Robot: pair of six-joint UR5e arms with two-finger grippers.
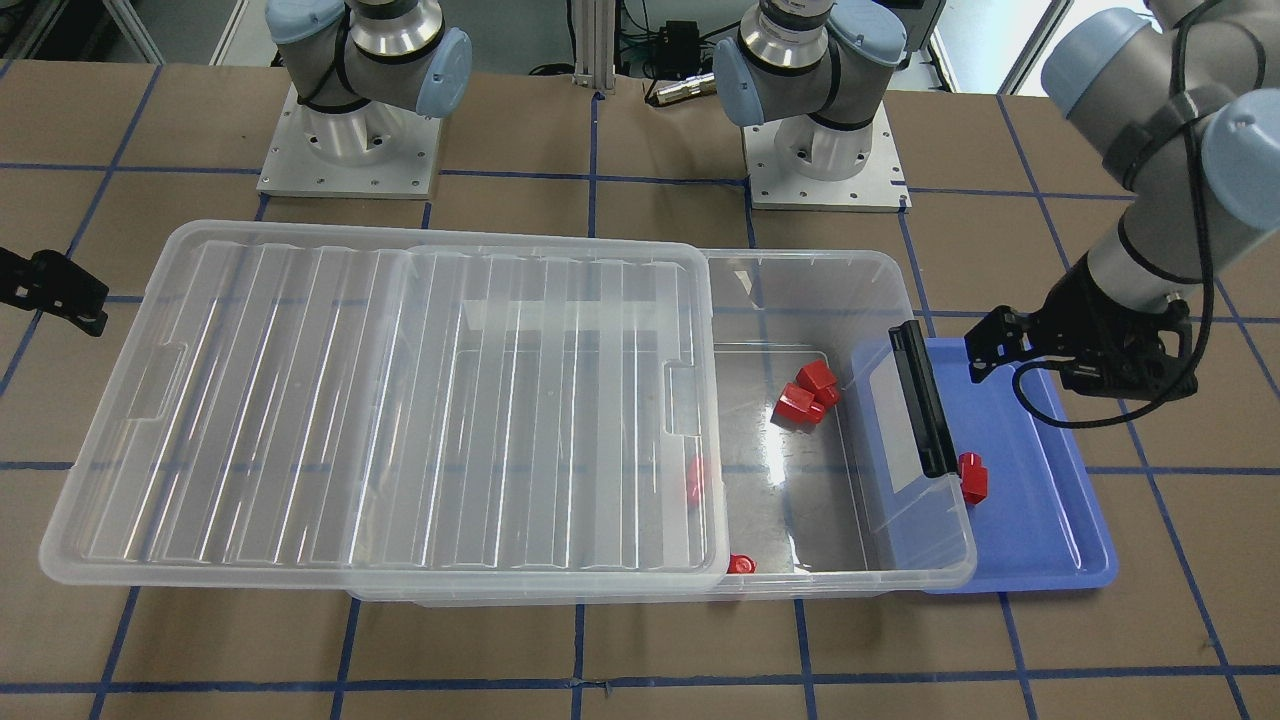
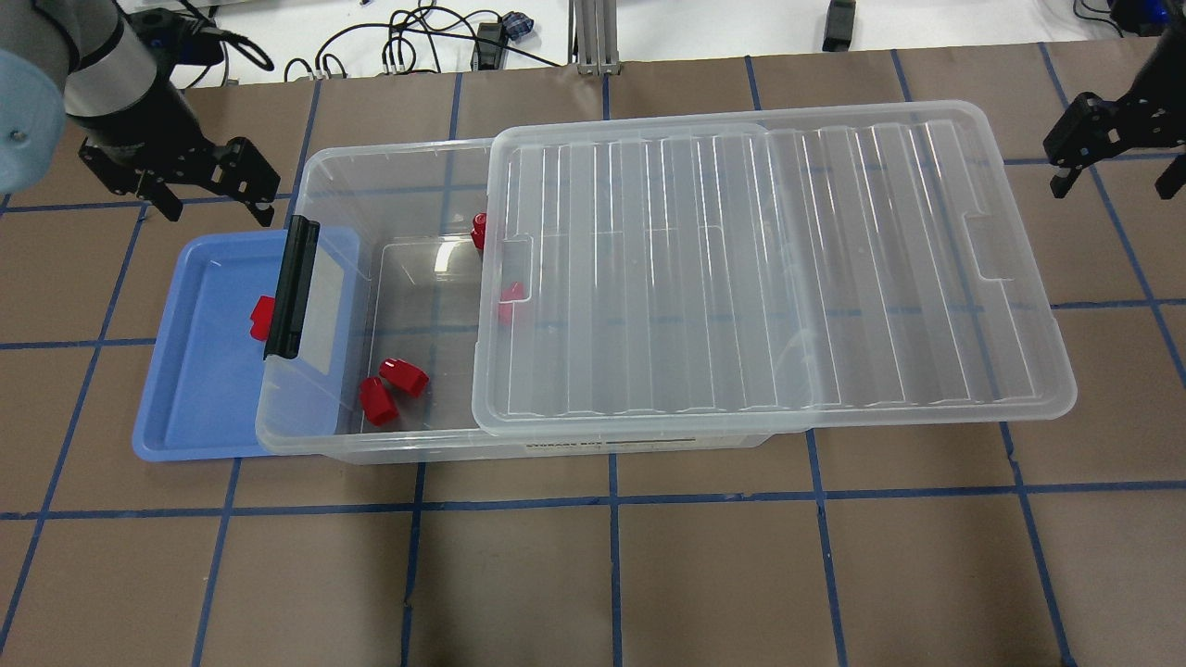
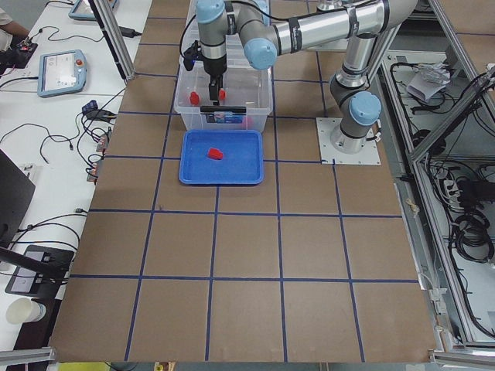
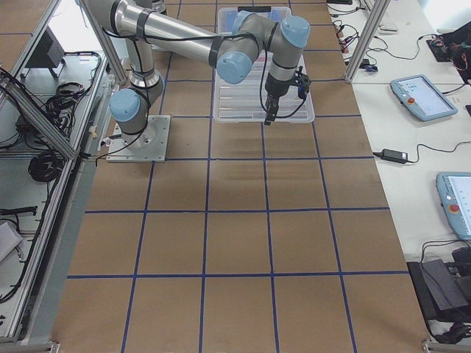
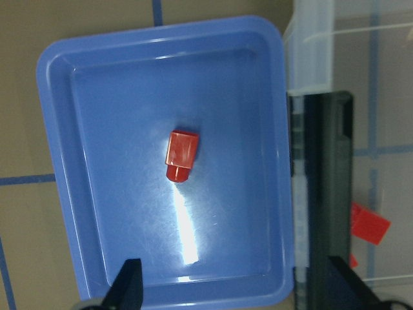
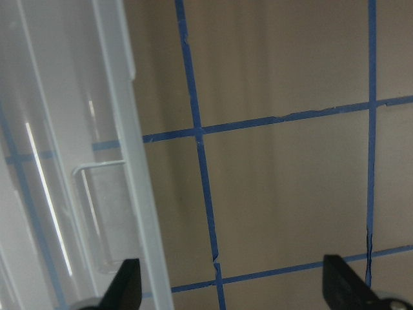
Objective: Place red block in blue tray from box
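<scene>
A small glossy red block (image 5: 182, 155) lies in the blue tray (image 5: 97, 129), apart from my fingers; it also shows in the front view (image 1: 972, 478) and overhead view (image 2: 262, 318). My left gripper (image 2: 213, 196) hovers above the tray (image 2: 190, 398), open and empty, with both fingertips at the bottom of its wrist view. The clear box (image 2: 315, 443) overlaps the tray's edge with its black latch (image 2: 292, 287). Its lid (image 2: 760, 269) is slid aside, so the latch end is uncovered. My right gripper (image 2: 1112, 176) is open and empty beyond the lid's far end.
Two red blocks (image 2: 392, 389) lie on the open box floor. Two others (image 2: 479, 230) sit at the lid's edge, partly under it. The lid (image 1: 380, 400) overhangs the box towards my right arm. Brown table with blue tape lines (image 6: 200, 139) surrounds everything.
</scene>
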